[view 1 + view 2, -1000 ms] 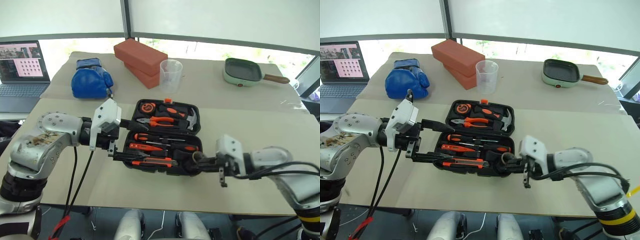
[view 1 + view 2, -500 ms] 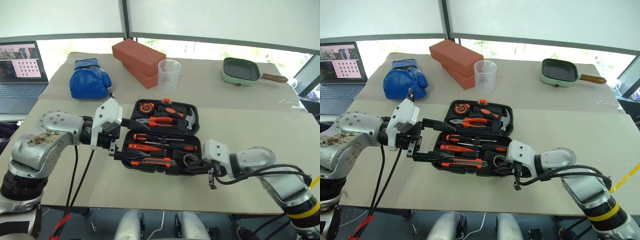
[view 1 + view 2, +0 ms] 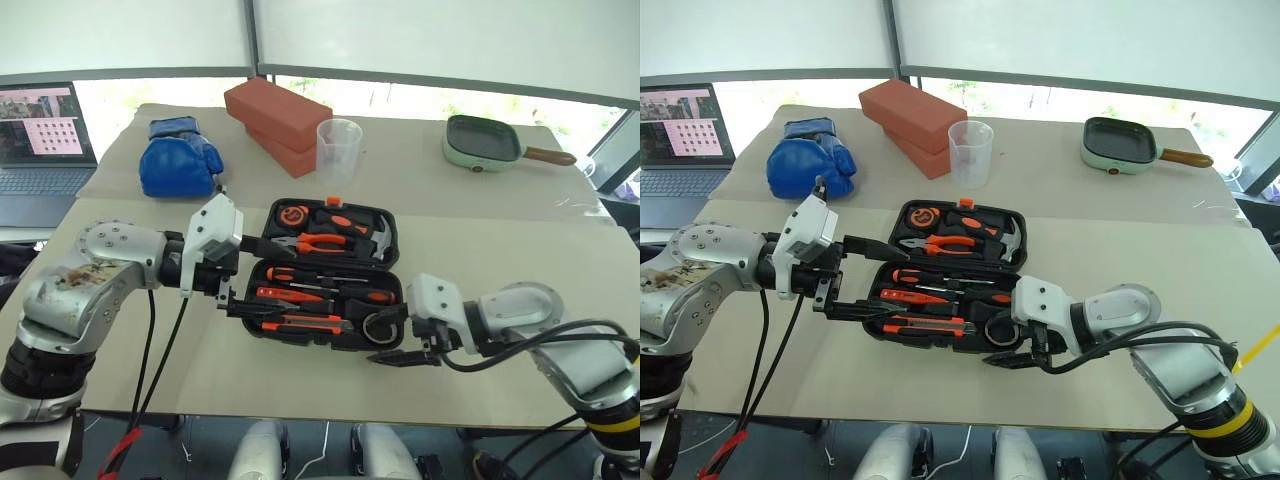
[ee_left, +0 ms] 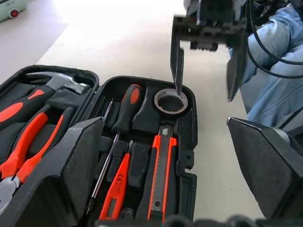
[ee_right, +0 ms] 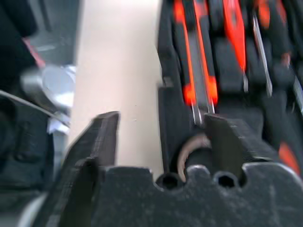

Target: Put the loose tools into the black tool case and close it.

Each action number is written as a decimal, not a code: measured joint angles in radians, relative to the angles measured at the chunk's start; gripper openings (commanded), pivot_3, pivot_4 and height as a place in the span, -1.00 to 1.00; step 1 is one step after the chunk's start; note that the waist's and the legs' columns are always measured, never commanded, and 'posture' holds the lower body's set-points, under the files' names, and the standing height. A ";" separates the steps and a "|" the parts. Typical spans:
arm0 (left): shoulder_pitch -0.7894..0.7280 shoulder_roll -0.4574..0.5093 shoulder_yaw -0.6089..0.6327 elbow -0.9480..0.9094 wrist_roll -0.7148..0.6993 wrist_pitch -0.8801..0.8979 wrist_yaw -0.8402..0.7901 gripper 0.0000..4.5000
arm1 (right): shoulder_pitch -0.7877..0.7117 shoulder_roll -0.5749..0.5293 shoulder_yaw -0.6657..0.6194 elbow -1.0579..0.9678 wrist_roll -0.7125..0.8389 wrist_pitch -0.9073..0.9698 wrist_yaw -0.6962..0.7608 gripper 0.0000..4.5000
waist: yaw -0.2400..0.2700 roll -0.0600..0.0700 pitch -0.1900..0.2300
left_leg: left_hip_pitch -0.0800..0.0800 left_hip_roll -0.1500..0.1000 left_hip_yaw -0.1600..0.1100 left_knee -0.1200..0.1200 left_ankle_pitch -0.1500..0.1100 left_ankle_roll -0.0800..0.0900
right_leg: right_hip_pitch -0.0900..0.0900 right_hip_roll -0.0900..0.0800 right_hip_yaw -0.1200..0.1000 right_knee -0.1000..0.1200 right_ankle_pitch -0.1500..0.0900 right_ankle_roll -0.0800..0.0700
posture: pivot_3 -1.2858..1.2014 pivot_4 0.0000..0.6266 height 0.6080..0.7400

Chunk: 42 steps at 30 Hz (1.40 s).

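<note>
The black tool case (image 3: 325,275) lies open between both tools. The left tool (image 3: 238,290) is spread at its edge; the right tool (image 3: 1008,345), spread, straddles the corner slot where the tape roll (image 4: 171,101) sits. Loading looks finished; next, pull both arms back. Beyond them, the beige surface (image 3: 480,215) carries red bricks (image 3: 280,115).

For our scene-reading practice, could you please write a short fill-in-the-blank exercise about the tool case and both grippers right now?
1. The black tool case lies ____ on the table.
2. The small dark tape roll sits in the case's near ____ corner.
3. The right gripper has its fingers ____ above the tape roll.
4. The left gripper, fingers open, holds ____.

Missing words: open; right; open; nothing
</note>
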 measured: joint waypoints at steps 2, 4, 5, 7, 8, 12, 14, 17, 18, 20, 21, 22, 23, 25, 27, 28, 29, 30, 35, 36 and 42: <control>-0.007 0.000 0.000 0.015 0.012 -0.004 0.005 1.00 | -0.031 -0.001 -0.032 0.002 0.039 0.023 0.000 0.84 | 0.000 0.000 0.000 | 0.000 0.000 0.000 0.000 0.000 0.000 | 0.000 0.000 0.000 0.000 0.000 0.000 | 0.03 -0.52 0.98; -0.004 0.000 0.001 0.055 0.041 -0.013 0.036 1.00 | -0.042 -0.001 -0.080 0.051 0.049 0.025 -0.018 0.84 | 0.002 0.000 0.000 | 0.000 0.000 0.000 0.000 0.000 0.000 | 0.001 0.000 0.000 0.000 0.000 0.000 | 0.03 -0.52 0.98; 0.009 -0.001 0.003 0.082 0.060 -0.019 0.056 1.00 | -0.041 0.001 -0.098 0.088 0.045 0.025 -0.039 0.72 | 0.002 0.000 0.000 | 0.000 -0.001 0.000 0.000 0.000 0.000 | 0.001 0.000 0.000 -0.001 0.000 0.000 | 0.03 -0.52 0.98; 0.039 -0.006 0.005 0.153 0.103 -0.041 0.101 0.76 | -0.034 0.011 -0.136 0.181 0.024 0.024 -0.089 0.47 | 0.002 0.000 0.000 | 0.000 -0.001 0.000 0.000 0.000 0.000 | 0.000 0.000 0.000 0.000 0.000 0.000 | 0.03 -0.52 0.98; 0.056 -0.013 0.007 0.192 0.129 -0.062 0.130 0.66 | -0.029 0.023 -0.154 0.229 0.011 0.021 -0.114 0.35 | 0.002 0.000 0.000 | 0.000 -0.001 0.001 0.000 0.000 0.000 | 0.000 0.000 0.000 0.000 0.000 0.000 | 0.03 -0.52 0.98; 0.111 -0.041 0.009 0.382 0.260 -0.176 0.244 -0.01 | -0.006 0.046 -0.186 0.401 -0.057 -0.033 -0.188 -0.26 | 0.001 0.000 0.000 | 0.000 -0.001 0.002 -0.002 0.000 0.000 | -0.001 0.000 0.000 -0.001 0.000 0.000 | 0.03 -0.52 0.98; 0.121 -0.050 0.006 0.434 0.298 -0.216 0.267 -0.32 | 0.009 0.047 -0.187 0.449 -0.080 -0.059 -0.199 -0.54 | 0.001 0.000 0.000 | -0.001 0.000 0.002 -0.002 0.000 0.000 | -0.001 -0.001 0.000 -0.001 0.000 0.000 | 0.03 -0.52 0.98; 0.121 -0.083 -0.002 0.482 0.346 -0.282 0.288 -0.88 | 0.025 0.054 -0.166 0.499 -0.120 -0.119 -0.193 -1.00 | 0.003 0.000 0.000 | -0.001 -0.001 0.002 -0.002 0.000 0.000 | -0.001 -0.001 0.000 -0.001 0.000 0.000 | 0.03 -0.52 0.98; 0.121 -0.095 -0.008 0.491 0.357 -0.293 0.291 -0.96 | 0.026 0.059 -0.154 0.507 -0.131 -0.135 -0.189 -1.00 | 0.002 0.000 0.000 | -0.001 0.000 0.002 -0.001 0.000 0.000 | -0.001 -0.001 0.000 -0.001 0.000 0.000 | 0.03 -0.52 0.98; 0.121 -0.123 -0.026 0.498 0.371 -0.304 0.292 -0.96 | 0.026 0.082 -0.130 0.522 -0.147 -0.157 -0.178 -1.00 | 0.001 0.000 0.000 | -0.001 0.000 0.002 -0.001 0.000 0.000 | -0.001 -0.001 0.000 -0.001 0.000 0.000 | 0.03 -0.52 0.98; 0.121 -0.134 -0.036 0.498 0.373 -0.307 0.291 -0.96 | 0.026 0.093 -0.115 0.526 -0.155 -0.166 -0.176 -1.00 | 0.001 0.000 0.000 | -0.001 0.000 0.002 -0.001 0.000 0.000 | -0.001 -0.001 0.000 -0.001 0.000 0.000 | 0.03 -0.52 0.98; 0.121 -0.143 -0.043 0.498 0.374 -0.308 0.289 -0.96 | 0.026 0.102 -0.102 0.530 -0.162 -0.173 -0.173 -1.00 | 0.001 0.000 0.000 | -0.001 0.000 0.002 -0.002 0.000 0.000 | -0.001 -0.001 0.000 0.000 0.000 0.000 | 0.03 -0.52 0.98; 0.121 -0.146 -0.049 0.496 0.375 -0.306 0.283 -0.96 | 0.025 0.108 -0.083 0.536 -0.180 -0.187 -0.170 -1.00 | 0.000 0.000 0.000 | -0.001 0.000 0.002 -0.002 0.000 0.000 | -0.002 -0.001 0.000 0.000 0.000 0.000 | 0.03 -0.52 0.98; 0.120 -0.151 -0.065 0.487 0.377 -0.295 0.275 -0.96 | 0.023 0.122 -0.045 0.549 -0.215 -0.217 -0.169 -1.00 | 0.000 0.000 0.000 | -0.001 0.000 0.002 -0.001 0.000 0.000 | -0.001 -0.001 0.000 0.000 0.000 0.000 | 0.03 -0.52 0.98; 0.120 -0.164 -0.075 0.478 0.378 -0.270 0.275 -0.96 | 0.018 0.149 -0.020 0.564 -0.233 -0.234 -0.167 -1.00 | -0.001 0.000 0.000 | -0.001 0.000 0.002 -0.001 0.000 0.000 | -0.002 -0.001 0.000 0.000 0.000 0.000 | 0.03 -0.52 0.98; 0.122 -0.164 -0.077 0.474 0.377 -0.265 0.272 -0.96 | 0.016 0.151 -0.019 0.566 -0.238 -0.240 -0.163 -1.00 | -0.001 0.000 0.000 | -0.001 0.000 0.002 -0.001 0.000 0.000 | -0.002 -0.001 0.000 0.000 0.000 0.000 | 0.03 -0.52 0.98; 0.127 -0.164 -0.077 0.462 0.377 -0.257 0.267 -0.96 | 0.013 0.151 -0.019 0.571 -0.241 -0.244 -0.156 -1.00 | -0.001 0.000 0.000 | -0.001 0.000 0.002 -0.001 0.000 0.000 | -0.001 -0.001 0.000 0.000 0.000 0.000 | 0.03 -0.52 0.98; 0.137 -0.161 -0.075 0.446 0.375 -0.251 0.261 -0.96 | 0.012 0.151 -0.020 0.575 -0.245 -0.251 -0.151 -1.00 | -0.001 0.000 0.000 | -0.001 0.000 0.002 -0.001 0.000 0.000 | -0.001 -0.001 0.000 0.000 0.000 0.000 | 0.03 -0.52 0.98; 0.217 -0.136 -0.042 0.335 0.326 -0.198 0.209 -0.96 | 0.031 0.124 -0.037 0.568 -0.256 -0.286 -0.103 -1.00 | -0.001 0.000 0.000 | -0.001 0.001 0.002 -0.003 0.000 0.000 | -0.002 -0.001 0.000 -0.001 0.000 0.000 | 0.03 -0.52 0.98; 0.241 -0.126 -0.034 0.303 0.309 -0.184 0.197 -0.96 | 0.048 0.112 -0.047 0.547 -0.256 -0.290 -0.086 -1.00 | 0.000 0.000 0.000 | -0.001 0.001 0.001 -0.004 0.000 0.000 | -0.002 -0.001 0.000 -0.001 0.000 0.000 | 0.03 -0.52 0.98; 0.384 -0.064 -0.005 0.153 0.265 -0.140 0.147 -0.96 | 0.168 0.058 -0.073 0.412 -0.248 -0.291 -0.023 -1.00 | 0.000 0.000 0.000 | -0.001 0.001 0.001 -0.005 0.000 0.000 | -0.002 -0.001 0.000 -0.002 0.000 0.000 | 0.03 -0.52 0.98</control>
